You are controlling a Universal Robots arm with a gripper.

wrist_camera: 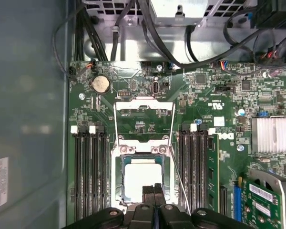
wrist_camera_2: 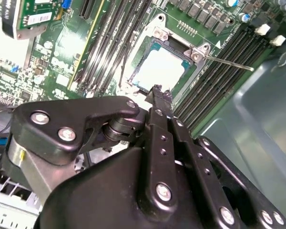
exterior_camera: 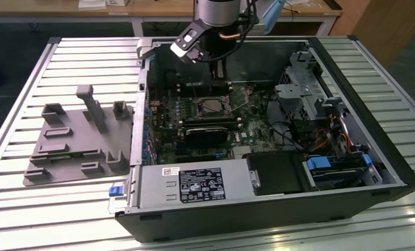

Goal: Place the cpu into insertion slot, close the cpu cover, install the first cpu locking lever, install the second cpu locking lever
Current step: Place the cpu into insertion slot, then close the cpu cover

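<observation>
The cpu [wrist_camera: 143, 177] lies flat in the insertion slot [wrist_camera: 118, 181]. It is judged light, rigid and fragile underneath, best held by 2 opposite edges. The gripper [wrist_camera: 154, 189] hovers at its edge, fingers pressed together, holding nothing. The cpu cover [wrist_camera: 144, 106] appears swung open.

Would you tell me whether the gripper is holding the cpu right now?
No: in the first wrist view the cpu lies in the insertion slot, while the gripper is shut on nothing.
</observation>
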